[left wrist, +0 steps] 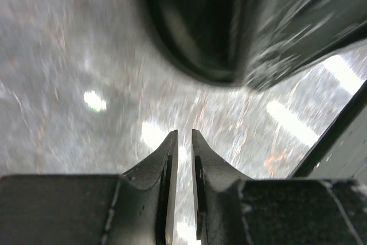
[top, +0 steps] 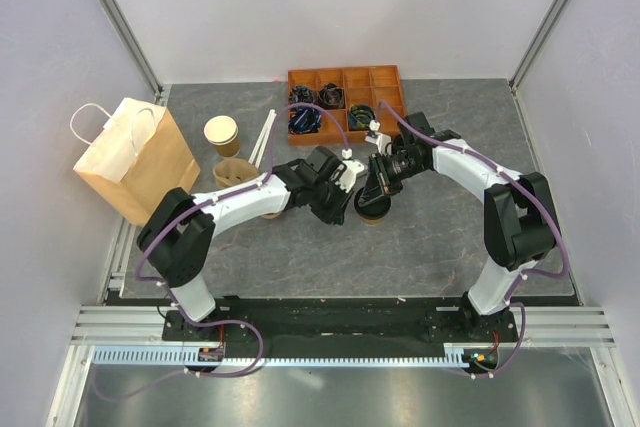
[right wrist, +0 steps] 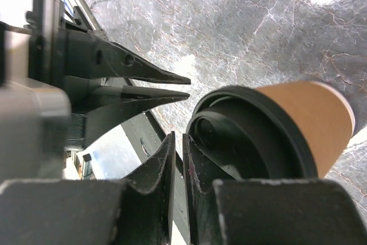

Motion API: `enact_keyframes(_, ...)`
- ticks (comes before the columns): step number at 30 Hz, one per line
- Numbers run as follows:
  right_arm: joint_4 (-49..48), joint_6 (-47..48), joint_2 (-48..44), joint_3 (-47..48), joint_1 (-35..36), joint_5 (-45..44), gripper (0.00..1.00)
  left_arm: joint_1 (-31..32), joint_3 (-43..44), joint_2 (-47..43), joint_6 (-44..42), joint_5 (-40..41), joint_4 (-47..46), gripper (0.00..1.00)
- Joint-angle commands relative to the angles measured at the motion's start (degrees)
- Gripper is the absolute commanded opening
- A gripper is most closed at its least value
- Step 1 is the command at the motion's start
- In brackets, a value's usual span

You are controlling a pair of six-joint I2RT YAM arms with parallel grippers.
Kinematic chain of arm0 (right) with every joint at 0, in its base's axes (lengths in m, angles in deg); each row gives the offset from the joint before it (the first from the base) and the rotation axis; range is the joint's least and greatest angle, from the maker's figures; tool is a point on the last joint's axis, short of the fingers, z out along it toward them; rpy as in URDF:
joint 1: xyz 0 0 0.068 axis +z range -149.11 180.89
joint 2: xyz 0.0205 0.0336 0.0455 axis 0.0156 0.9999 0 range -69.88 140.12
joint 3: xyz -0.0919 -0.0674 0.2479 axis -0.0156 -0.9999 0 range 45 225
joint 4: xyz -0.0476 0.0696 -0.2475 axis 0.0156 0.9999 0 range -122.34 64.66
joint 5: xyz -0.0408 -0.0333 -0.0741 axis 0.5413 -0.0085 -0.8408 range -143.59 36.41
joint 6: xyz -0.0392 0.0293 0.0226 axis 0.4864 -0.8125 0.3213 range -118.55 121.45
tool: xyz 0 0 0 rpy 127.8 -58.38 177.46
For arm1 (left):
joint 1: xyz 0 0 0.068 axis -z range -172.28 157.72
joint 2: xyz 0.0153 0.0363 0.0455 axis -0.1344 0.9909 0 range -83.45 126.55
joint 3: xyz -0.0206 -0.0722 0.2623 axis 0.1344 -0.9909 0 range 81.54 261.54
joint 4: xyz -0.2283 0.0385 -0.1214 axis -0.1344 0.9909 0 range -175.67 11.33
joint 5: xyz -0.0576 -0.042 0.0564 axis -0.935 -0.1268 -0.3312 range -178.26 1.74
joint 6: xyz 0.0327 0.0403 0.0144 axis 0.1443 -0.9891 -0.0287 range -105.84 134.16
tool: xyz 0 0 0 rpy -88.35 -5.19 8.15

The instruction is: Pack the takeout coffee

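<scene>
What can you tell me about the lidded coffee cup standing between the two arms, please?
The takeout coffee is a small brown paper cup, tapering toward its base, capped by a round black plastic lid with a raised rim. It stands upright near the middle of the grey marbled table, between both arms. The right end effector, shut, sits at the lid's edge; contact cannot be judged. The left end effector, also shut, points at it from close by.

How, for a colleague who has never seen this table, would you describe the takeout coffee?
Start at the orange compartment tray at the table's far edge and come forward. The takeout coffee sits between the left gripper and right gripper. Unlike the open cup by the paper bag, it wears a black lid.
</scene>
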Motion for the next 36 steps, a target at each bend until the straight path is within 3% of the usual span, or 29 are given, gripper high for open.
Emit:
enact_keyframes(1,-0.27,1.46,2.04,0.71,0.11,-5.0,0.17,-1.26,2.95,-2.85,-1.73,-0.61,-1.69,0.23)
enact_keyframes(8,-0.18,1.37,-1.91,2.21,0.11,-0.52,0.19,-1.26,5.76,-7.6,-0.15,-5.01,-0.9,0.25)
enact_keyframes(16,2.89,1.98,-4.2,5.46,-2.35,1.86,0.22,-1.26,9.72,-5.67,0.64,-5.54,-0.11,0.28)
enact_keyframes(22,6.67,6.1,-5.35,4.76,-5.42,-2.62,0.22,-1.27,14.29,-3.91,-0.94,-4.66,0.24,0.29)
enact_keyframes(36,5.01,6.38,-0.87,2.21,-5.43,-7.1,0.2,1.81,18.51,1.19,-4.54,-0.71,0.25,0.33)
